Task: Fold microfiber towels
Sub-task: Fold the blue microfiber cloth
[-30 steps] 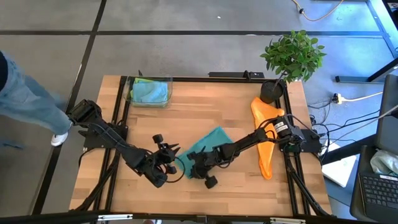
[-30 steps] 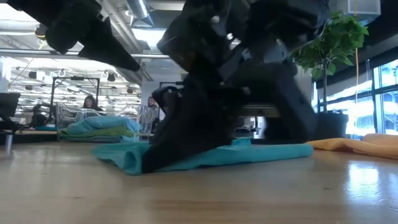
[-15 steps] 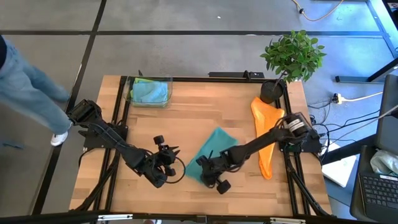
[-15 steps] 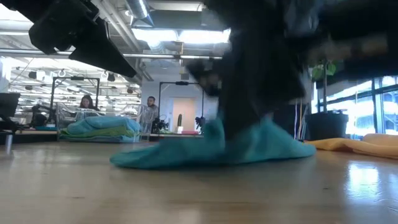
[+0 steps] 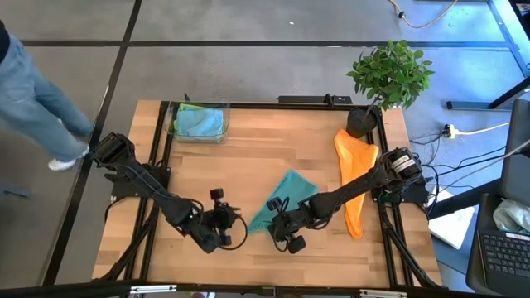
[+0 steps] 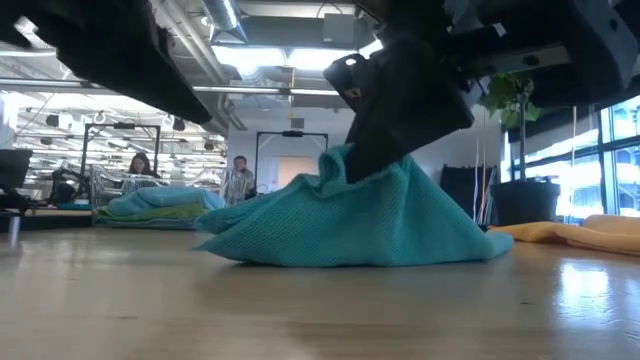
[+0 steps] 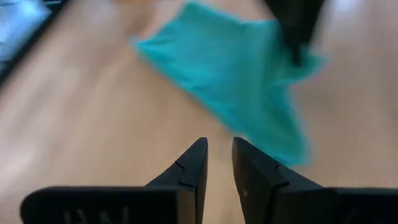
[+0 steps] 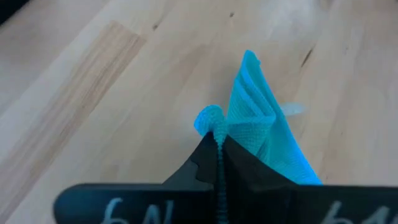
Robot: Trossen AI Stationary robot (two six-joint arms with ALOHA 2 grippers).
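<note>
From above the right gripper (image 5: 277, 225) merely overlaps the teal towel (image 5: 281, 197) — its wrist view shows it pinching a raised fold — while the left gripper (image 7: 217, 163), narrowly parted, holds nothing.

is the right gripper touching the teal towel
Touching. The right wrist view shows the right gripper shut on a bunched fold of the teal towel; the low view shows that fold lifted off the table.

Teal towel (image 5: 284, 199) mid-table, one edge lifted, tented; orange towel (image 5: 356, 170) crumpled right edge.
</note>
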